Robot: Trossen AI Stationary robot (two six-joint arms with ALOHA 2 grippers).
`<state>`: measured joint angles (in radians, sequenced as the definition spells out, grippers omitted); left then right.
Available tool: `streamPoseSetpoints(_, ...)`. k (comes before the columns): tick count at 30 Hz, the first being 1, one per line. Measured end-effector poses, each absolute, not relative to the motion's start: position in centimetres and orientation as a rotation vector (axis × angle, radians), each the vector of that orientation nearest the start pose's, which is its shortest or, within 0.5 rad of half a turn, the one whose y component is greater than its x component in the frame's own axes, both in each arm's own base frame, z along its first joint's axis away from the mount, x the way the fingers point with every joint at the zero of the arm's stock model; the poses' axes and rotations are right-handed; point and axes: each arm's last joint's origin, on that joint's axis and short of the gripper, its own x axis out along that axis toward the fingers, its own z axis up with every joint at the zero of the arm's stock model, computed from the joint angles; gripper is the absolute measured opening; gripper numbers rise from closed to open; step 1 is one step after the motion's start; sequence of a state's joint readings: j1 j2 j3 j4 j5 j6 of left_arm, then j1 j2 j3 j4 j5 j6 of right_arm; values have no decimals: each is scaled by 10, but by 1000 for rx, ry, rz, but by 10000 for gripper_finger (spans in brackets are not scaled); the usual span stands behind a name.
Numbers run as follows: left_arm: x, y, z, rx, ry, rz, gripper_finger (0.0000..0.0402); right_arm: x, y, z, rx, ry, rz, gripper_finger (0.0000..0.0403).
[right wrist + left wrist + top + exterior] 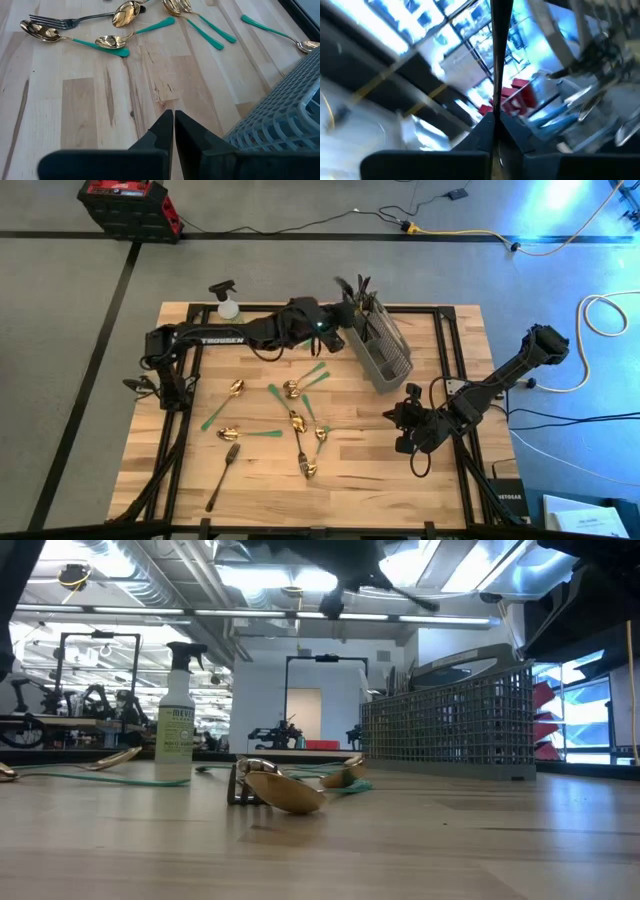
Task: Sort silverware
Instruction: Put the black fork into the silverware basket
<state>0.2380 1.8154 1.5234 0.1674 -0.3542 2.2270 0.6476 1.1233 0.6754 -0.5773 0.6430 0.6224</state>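
My left gripper (340, 315) is shut on a slim dark piece of silverware (496, 60), high above the table beside the far end of the grey mesh caddy (385, 348). Several dark pieces (356, 288) stick up out of the caddy. Gold spoons with green handles (300, 388) and a dark fork (224, 476) lie flat on the wooden table. My right gripper (407, 420) is shut on nothing and hangs over bare wood near the caddy's near end; the right wrist view shows its closed fingers (173, 125). My left gripper pinches one end of the dark piece (494, 111) between its two fingers. The piece runs straight out ahead of the fingers, in line with them. It is lifted clear of the table. Whether its free end touches the caddy, I cannot tell.
A spray bottle (228, 302) stands at the table's far left corner. The caddy (450, 725) lies slanted at the far right. Spoons are scattered across the middle (112, 42); bare wood (440, 480) lies at the near right. A black frame rims the table.
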Motion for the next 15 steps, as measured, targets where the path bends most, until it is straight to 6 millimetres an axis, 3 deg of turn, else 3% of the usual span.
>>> streamPoseSetpoints(4, 418, 128, 309, 2261, 813, -37, 0, 169, 107, 211, -26, 784, -230, 1)
streamPoseSetpoints(6, 422, 136, 298, 2289, 834, -58, 0, 169, 107, 211, -13, 789, -221, 1)
streamPoseSetpoints(15, 440, 173, 262, 2249, 850, 122, 0, 170, 107, 211, -28, 776, -234, 1)
